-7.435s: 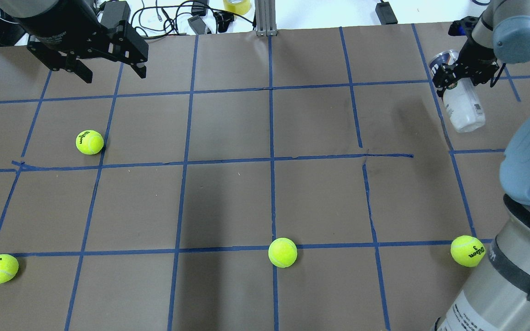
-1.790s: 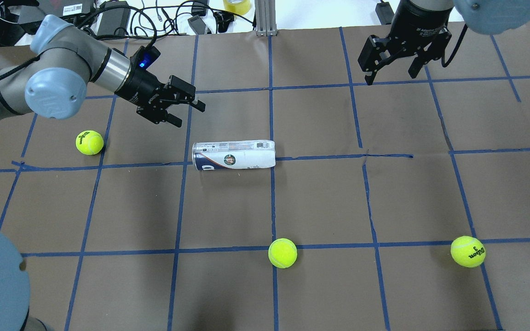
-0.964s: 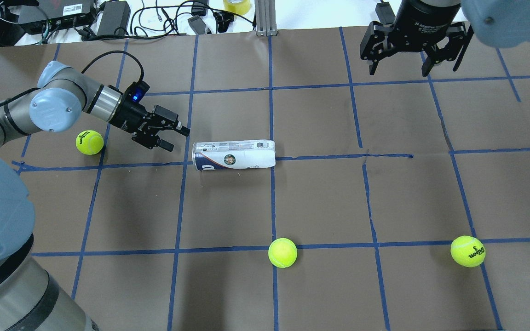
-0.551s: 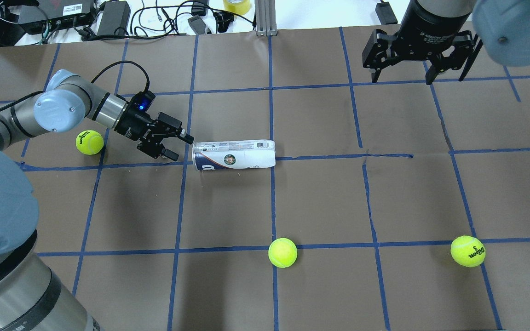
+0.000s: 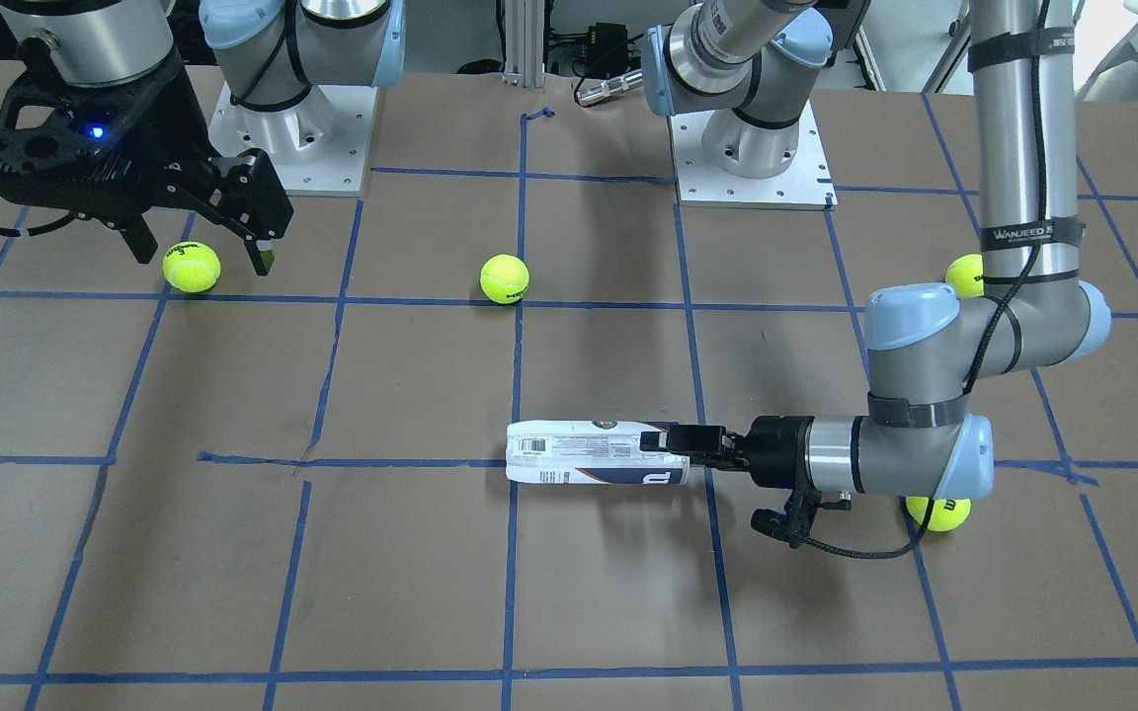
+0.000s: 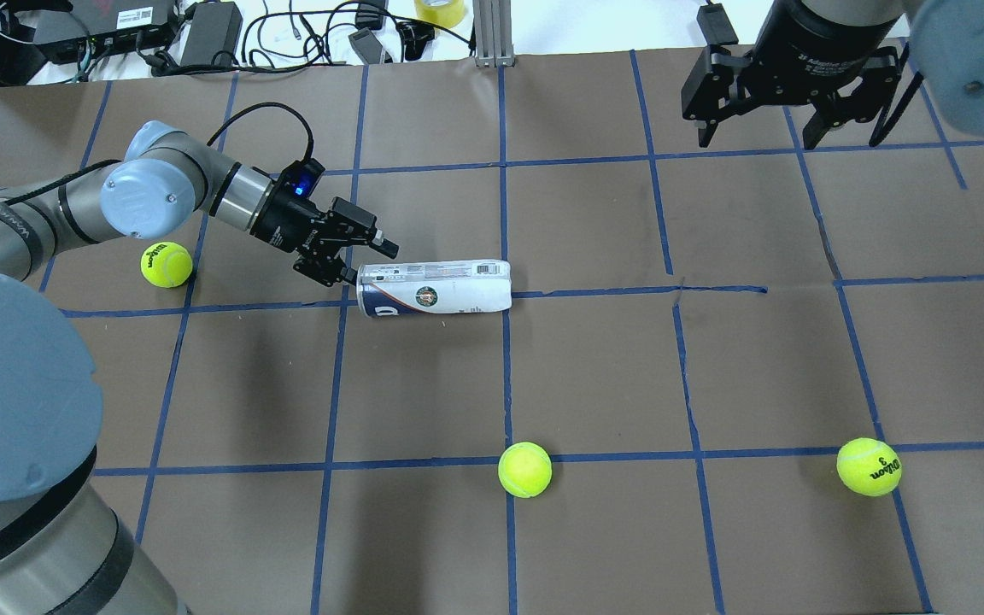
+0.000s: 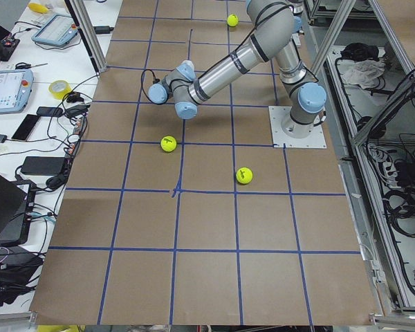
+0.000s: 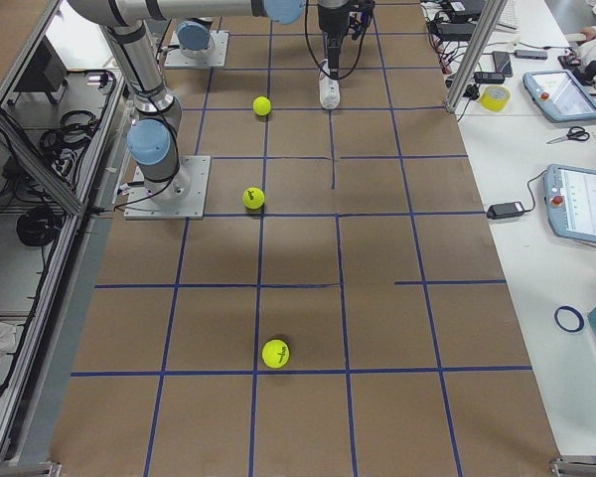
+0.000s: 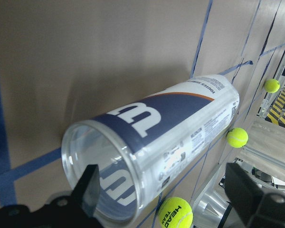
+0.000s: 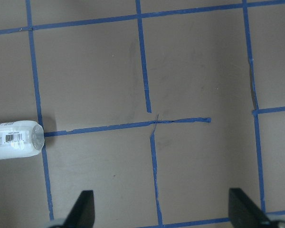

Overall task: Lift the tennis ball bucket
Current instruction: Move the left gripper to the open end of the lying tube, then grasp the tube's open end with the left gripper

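Showing, at far left of the overhead view, a yellow-green tennis ball (image 6: 166, 264) lying on the brown, blue-taped worktop (image 6: 594, 367). Holding the left hand (image 6: 372, 266) low just right of it, fingers spread wide and gripping nothing, tips lying at the open end of the tennis ball bucket (image 6: 434, 288); touching or not, cannot tell. Showing the bucket lying on its side near the worktop's middle, along a tape line, open mouth and navy band facing the left hand. Showing a second ball (image 6: 524, 469) lying nearer the robot, well apart. Holding the right hand (image 6: 757, 137) above the far right squares, fingers spread wide, gripping nothing. Showing a third ball (image 6: 868, 466) lying at near right.
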